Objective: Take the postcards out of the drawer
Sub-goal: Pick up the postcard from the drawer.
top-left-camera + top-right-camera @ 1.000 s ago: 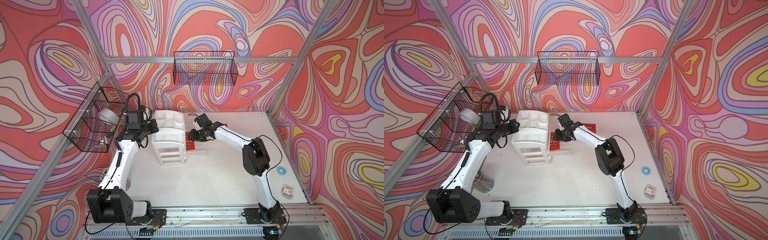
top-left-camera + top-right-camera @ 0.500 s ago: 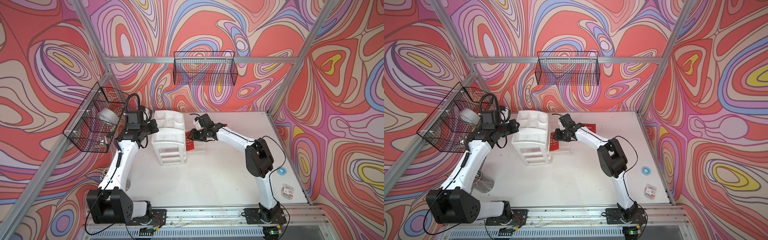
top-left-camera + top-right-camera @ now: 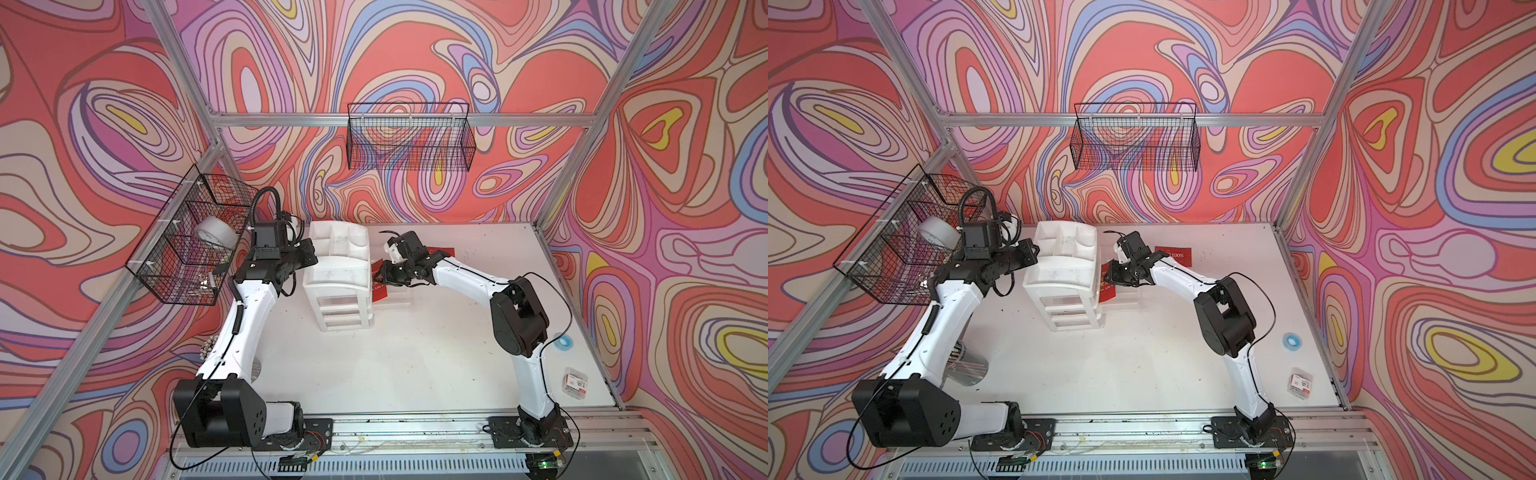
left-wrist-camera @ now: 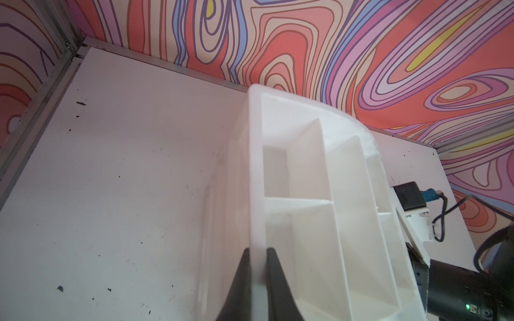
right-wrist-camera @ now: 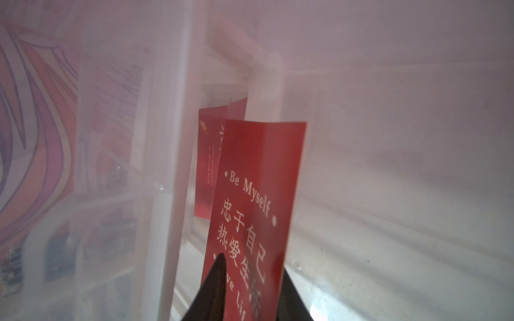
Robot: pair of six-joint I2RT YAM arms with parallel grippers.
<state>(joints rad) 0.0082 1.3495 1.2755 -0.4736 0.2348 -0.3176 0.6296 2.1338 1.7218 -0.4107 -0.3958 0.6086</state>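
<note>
The white organizer (image 3: pixel 338 266) stands at the back of the table, with the clear drawer (image 3: pixel 399 305) pulled out on its right side. My right gripper (image 3: pixel 380 279) reaches into the drawer and is closing on a red postcard (image 5: pixel 258 194) with white characters, which bows between the fingers (image 5: pixel 219 280). A second postcard (image 5: pixel 208 155) lies deeper in the drawer behind it. Another postcard (image 3: pixel 440 252) lies flat on the table behind the right arm. My left gripper (image 4: pixel 258 258) is shut on the organizer's top wall (image 4: pixel 256 194).
A black wire basket (image 3: pixel 409 139) hangs on the back wall. Another basket (image 3: pixel 187 241) on the left holds a tape roll (image 3: pixel 210 232). A small clear box (image 3: pixel 575 383) and a blue ring (image 3: pixel 565 341) lie at the right; a metal cup (image 3: pixel 967 365) stands by the left arm.
My right gripper has shifted slightly at the organizer's side and its jaws are closing on a postcard. The left arm has stayed on the organizer.
</note>
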